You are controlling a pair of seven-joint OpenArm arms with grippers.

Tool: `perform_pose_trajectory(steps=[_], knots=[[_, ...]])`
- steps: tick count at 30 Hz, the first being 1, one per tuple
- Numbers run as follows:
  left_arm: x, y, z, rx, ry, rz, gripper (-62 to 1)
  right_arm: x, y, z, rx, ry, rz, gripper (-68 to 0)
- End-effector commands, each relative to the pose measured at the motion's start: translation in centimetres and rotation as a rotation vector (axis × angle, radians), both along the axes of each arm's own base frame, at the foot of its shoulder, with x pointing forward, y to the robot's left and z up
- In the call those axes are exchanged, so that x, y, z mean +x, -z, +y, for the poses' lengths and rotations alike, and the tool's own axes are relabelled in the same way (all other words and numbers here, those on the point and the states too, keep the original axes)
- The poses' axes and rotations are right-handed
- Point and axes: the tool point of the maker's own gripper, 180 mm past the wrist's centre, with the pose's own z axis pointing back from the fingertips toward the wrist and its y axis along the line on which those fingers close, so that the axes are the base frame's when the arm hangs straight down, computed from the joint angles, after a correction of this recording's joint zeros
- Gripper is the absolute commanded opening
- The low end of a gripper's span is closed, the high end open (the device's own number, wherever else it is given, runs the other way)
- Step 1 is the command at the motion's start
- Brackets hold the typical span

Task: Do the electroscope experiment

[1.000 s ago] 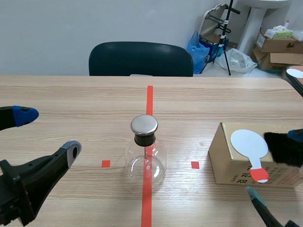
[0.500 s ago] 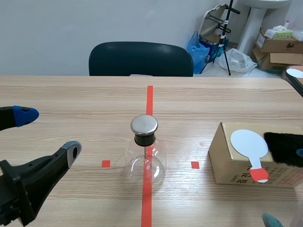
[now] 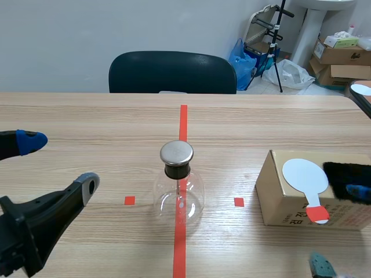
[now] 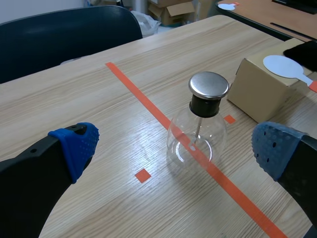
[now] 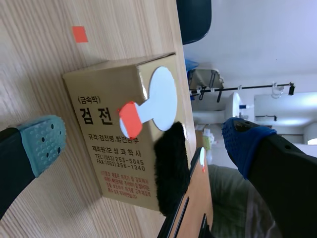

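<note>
Paddle [image 5: 161,94] atop box [image 5: 101,91] — lettering (right wrist) legible.

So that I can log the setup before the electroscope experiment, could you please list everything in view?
Table: one, light wood, under everything.
Electroscope flask: one, clear glass with silver cap, on the centre tape line.
Cardboard box: one, brown, on the robot's right of the flask.
Paddle: one, white disc with red handle, lying on the box.
Fur pad: one, black, on the box beside the paddle.
Chair: one, dark, behind the table.
Stored boxes: several, brown, far corner.
Left gripper: black, open, left of the flask.
Right gripper: black, open, at the box.
</note>
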Motion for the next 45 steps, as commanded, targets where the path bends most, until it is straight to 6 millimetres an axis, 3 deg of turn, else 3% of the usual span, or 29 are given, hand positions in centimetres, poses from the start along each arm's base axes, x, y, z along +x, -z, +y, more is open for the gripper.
perform_pose_trajectory(steps=[1,14,28,45], knots=[[0.1,-0.7,-0.3,-0.022,0.001,-0.020,1.4,0.7,-0.3,-0.1,-0.016,-0.006,-0.041,0.4],[0.1,-0.7,-0.3,-0.022,0.001,-0.020,1.4,1.8,2.4,-0.1,-0.074,-0.014,-0.148,0.4],[0.0,-0.6,-0.3,-0.018,0.001,-0.014,1.4,4.4,3.3,-1.0,-0.091,0.077,-0.213,0.4],[0.0,-0.6,-0.3,-0.018,0.001,-0.014,1.4,5.6,3.0,-1.0,-0.103,0.113,-0.233,0.4]])
